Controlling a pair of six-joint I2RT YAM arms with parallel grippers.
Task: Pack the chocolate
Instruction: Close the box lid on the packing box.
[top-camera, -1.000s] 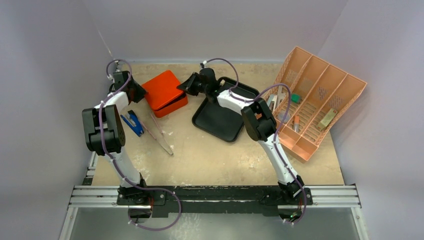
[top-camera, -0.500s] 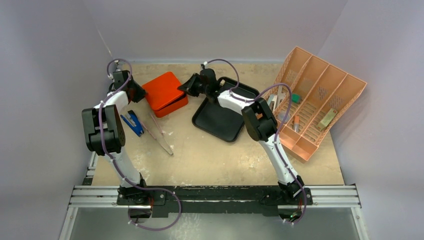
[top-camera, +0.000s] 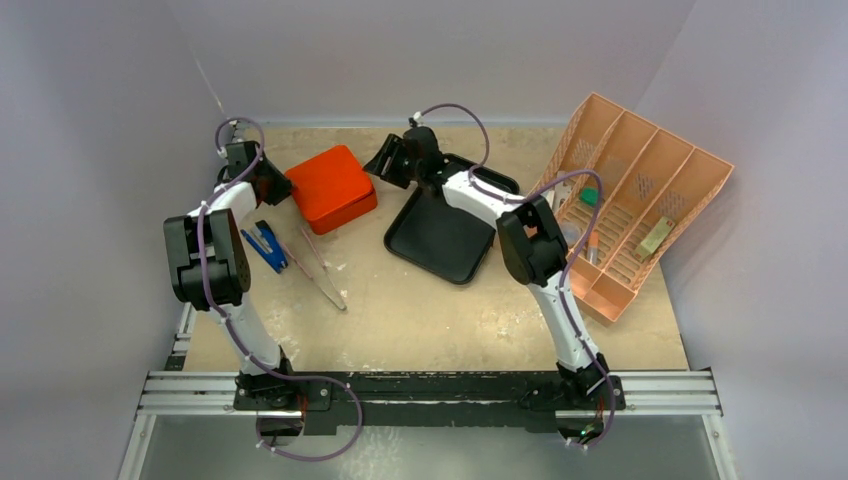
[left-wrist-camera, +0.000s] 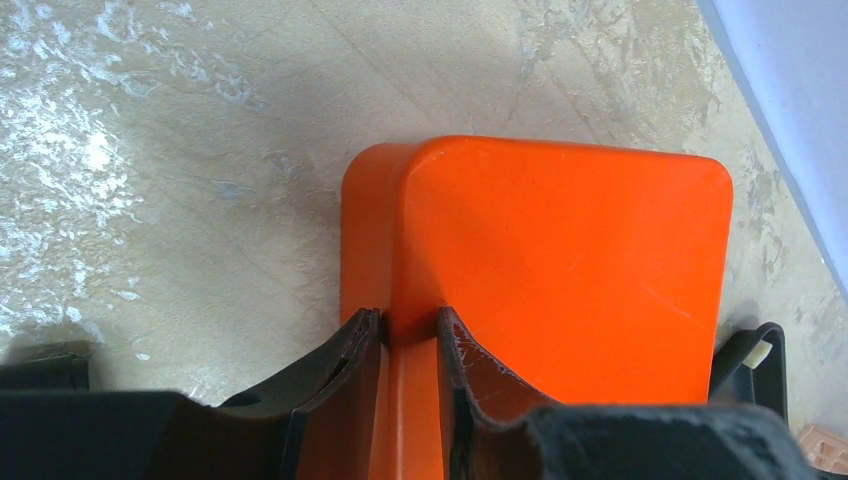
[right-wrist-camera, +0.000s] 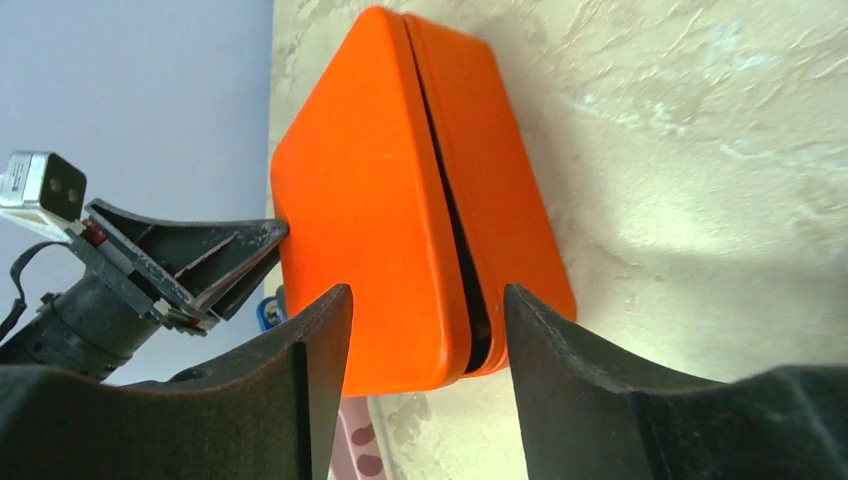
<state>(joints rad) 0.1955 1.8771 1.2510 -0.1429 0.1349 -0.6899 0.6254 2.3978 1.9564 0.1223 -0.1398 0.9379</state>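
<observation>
Robot lab test cell. Scuffed beige worktop (top-camera: 420, 310) boxed in on three sides by plain pale walls (top-camera: 90, 150). Left arm (top-camera: 205, 255) and right arm (top-camera: 525, 245) bolted to an aluminium rail (top-camera: 680, 392) at its near edge.

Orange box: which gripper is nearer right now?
Left. The left gripper has its jaws shut on an edge of the orange box; the right gripper is open off the opposite side, jaws either side of that end, seemingly not touching.

table (top-camera: 420, 310) | orange box (top-camera: 332, 187) | black tray (top-camera: 440, 240) | peach organizer (top-camera: 680, 190) | blue item (top-camera: 265, 245)
</observation>
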